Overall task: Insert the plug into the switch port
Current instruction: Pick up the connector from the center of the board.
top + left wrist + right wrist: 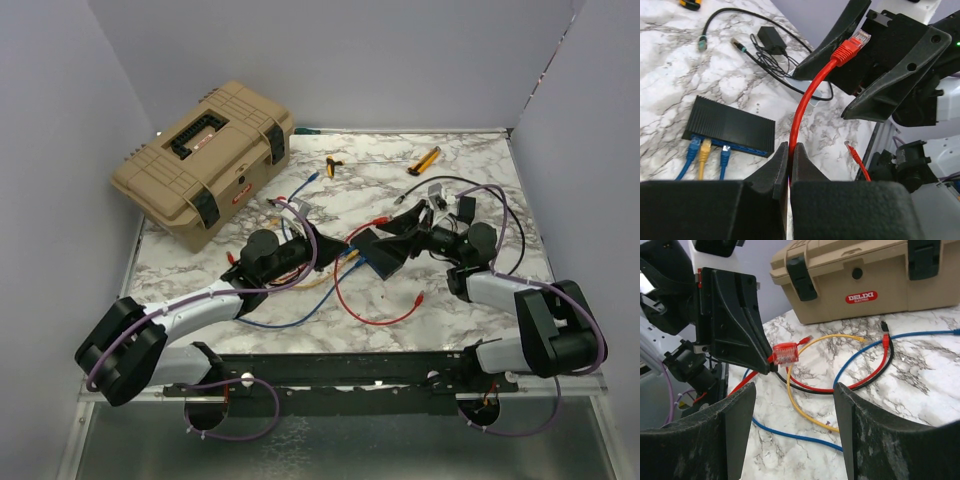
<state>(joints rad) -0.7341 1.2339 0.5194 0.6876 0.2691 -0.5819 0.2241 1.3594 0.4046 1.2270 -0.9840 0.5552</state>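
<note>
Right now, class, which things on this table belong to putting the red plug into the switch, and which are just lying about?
For the job:
- red plug
- red cable, pinched in the shut left gripper
- open right gripper
- black switch

Lying about:
- tan toolbox
- black adapter
- yellow-handled tool

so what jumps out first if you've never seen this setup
The red cable grabs you first: the left gripper, jaws shut on it, holds its red plug up between the open jaws of the right gripper at mid-table. Next comes the tan toolbox at the far left, then the loose cables strewn over the marble top.
</note>
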